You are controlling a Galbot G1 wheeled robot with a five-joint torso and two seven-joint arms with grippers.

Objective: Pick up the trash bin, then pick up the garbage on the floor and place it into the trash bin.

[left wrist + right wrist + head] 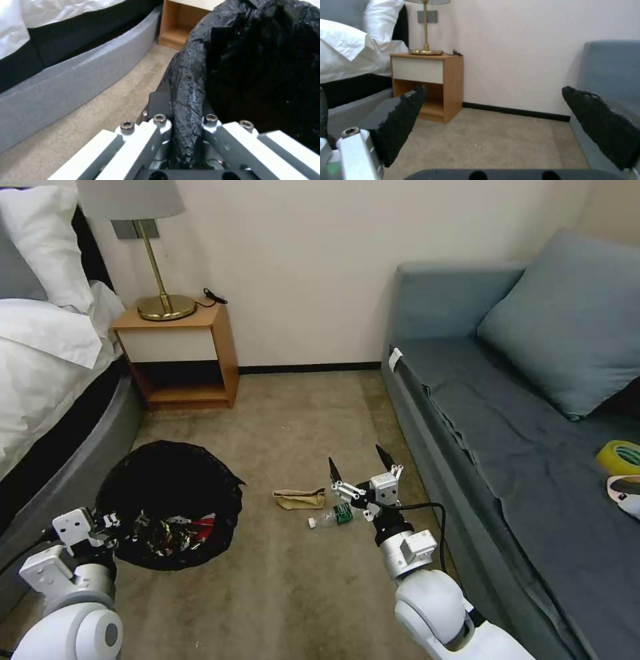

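Note:
The trash bin (170, 500), lined with a black bag, stands at the left between the bed and open carpet. My left gripper (112, 525) is shut on its near rim, and the left wrist view shows the folded black bag (186, 105) pinched between the fingers. Shiny wrappers and a red-and-white packet (175, 532) lie inside the bin. On the carpet lie a crumpled brown paper bag (299, 499) and a small clear bottle with a green label (331, 516). My right gripper (359, 461) hangs open just above and right of the bottle, and its black fingers (403, 117) are spread wide.
A bed (47, 380) borders the left side. A wooden nightstand (180, 353) with a brass lamp (157, 280) stands against the far wall. A grey sofa (507, 433) runs along the right, with a yellow tape roll (620, 457) on it. Open carpet lies between.

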